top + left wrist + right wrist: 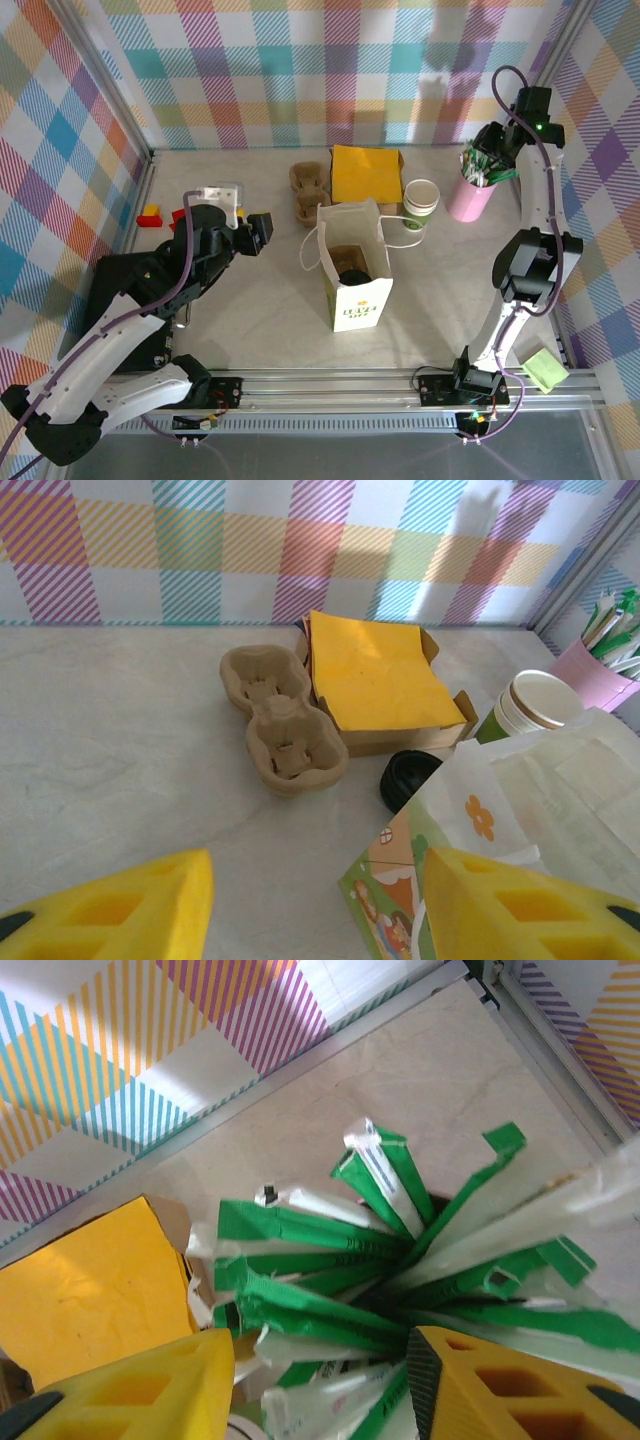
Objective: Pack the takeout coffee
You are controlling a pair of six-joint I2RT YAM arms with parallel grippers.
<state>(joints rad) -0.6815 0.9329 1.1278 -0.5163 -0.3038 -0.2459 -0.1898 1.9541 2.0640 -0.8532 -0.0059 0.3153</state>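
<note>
finding one: a stack of empty paper cups stands upright on the bench [275, 335], outside the paper bag [362, 305]. it is well to the right of the left claw [260, 232], and near the right claw [488, 152], on that claw's left and closer to the arm bases. its top shows cream; we see no black lid on it.

finding two: a black round piece [408, 778], lid-like, sits ahead of the left claw at the bag's edge. it lies on the bench beside the bag.

finding three: the left claw is released, fingers wide apart with nothing between them, just left of the bag. the pulp carrier [308, 195] and the yellow napkins [366, 172] lie ahead of it, untouched.

finding four: the right claw hangs over the pink cup [468, 200], its fingers either side of the green-wrapped sticks [400, 1260]. whether it is grasping any of them we cannot tell.

assessment: packing is at a late stage. the bag stands open, and the coffee is already in it. in our judgement, adding a straw may remain.
</note>
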